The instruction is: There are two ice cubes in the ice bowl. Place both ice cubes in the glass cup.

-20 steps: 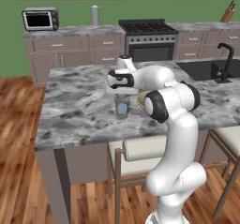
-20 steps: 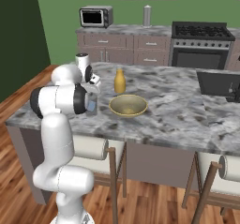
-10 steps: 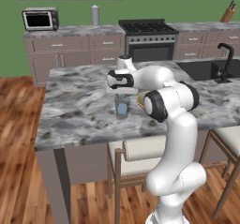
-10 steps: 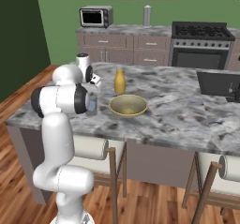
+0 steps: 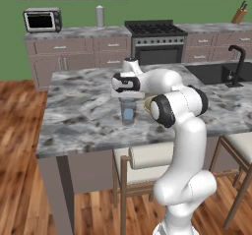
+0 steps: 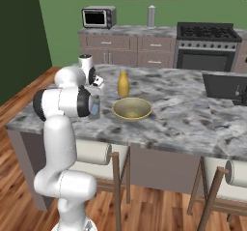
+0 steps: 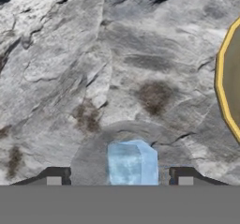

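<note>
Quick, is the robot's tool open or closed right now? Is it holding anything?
Tool: open and holding nothing, above the small clear greyish glass cup; a small pale-blue translucent ice cube lies in the cup below it.

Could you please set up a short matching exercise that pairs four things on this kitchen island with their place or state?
Things:
1. pale-blue ice cube
2. wide yellowish-olive bowl
3. yellow-orange narrow-necked bottle
4. two-finger gripper

Places or states:
A. stands upright behind the bowl
B. inside the clear glass cup
C. jaws apart, above the cup
D. rests on the marble counter beside the cup

Pairs: 1-B, 2-D, 3-A, 4-C
</note>
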Controlling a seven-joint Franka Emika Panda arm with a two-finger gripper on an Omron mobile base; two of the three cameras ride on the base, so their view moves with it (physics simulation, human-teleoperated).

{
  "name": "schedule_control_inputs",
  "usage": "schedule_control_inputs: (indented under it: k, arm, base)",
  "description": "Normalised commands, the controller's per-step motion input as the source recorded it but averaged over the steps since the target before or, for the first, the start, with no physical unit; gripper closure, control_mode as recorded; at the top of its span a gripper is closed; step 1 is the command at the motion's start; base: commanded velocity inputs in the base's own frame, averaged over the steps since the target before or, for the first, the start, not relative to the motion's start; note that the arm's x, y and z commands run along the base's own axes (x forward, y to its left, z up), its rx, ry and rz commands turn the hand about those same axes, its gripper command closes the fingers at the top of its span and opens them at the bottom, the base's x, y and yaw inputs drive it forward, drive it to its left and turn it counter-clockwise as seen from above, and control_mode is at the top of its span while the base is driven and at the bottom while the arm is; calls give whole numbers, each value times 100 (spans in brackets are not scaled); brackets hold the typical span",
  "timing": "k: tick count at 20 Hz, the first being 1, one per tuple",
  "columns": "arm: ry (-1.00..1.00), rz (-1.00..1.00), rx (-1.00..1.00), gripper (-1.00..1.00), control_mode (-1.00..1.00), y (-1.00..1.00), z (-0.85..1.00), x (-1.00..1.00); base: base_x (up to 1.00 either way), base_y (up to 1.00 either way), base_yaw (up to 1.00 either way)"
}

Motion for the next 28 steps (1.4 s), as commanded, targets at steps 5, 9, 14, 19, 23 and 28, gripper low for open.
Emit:
schedule_control_inputs:
  k: [5, 9, 14, 19, 23, 28]
  arm:
    - [-6, 0, 0, -100, -100, 0, 2, -59]
    - [-15, 0, 0, -100, -100, -1, 0, -100]
    - [-8, 0, 0, -100, -100, -6, 1, -100]
    - [-13, 0, 2, -100, -100, -31, 17, -100]
    - [-36, 0, 6, -100, -100, -25, 91, -100]
    - [-31, -6, 2, -100, -100, -21, 12, -52]
  base:
    - [0, 0, 0]
    - [0, 0, 0]
    - [0, 0, 0]
    - [0, 0, 0]
    - [0, 0, 0]
    - [0, 0, 0]
